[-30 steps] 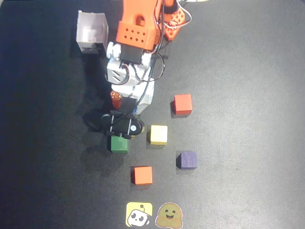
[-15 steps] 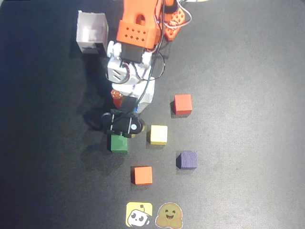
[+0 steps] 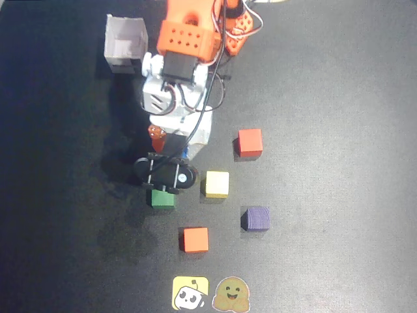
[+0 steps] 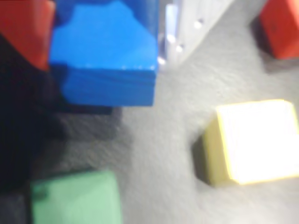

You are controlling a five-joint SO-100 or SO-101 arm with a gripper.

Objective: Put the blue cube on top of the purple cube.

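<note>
The grey open box (image 3: pixel 125 44) looked empty. The gripper (image 3: pixel 171 168) was clenched on the blue cube (image 4: pixel 105 56), hanging above the green cube (image 3: pixel 163 197).

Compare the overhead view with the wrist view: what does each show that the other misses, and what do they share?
Only the overhead view shows the purple cube, the lower orange cube, the grey box, two stickers and the arm. The wrist view clearly shows the blue cube, close against the gripper; overhead the arm hides most of it. Both show the green cube, yellow cube and the upper orange cube.
</note>
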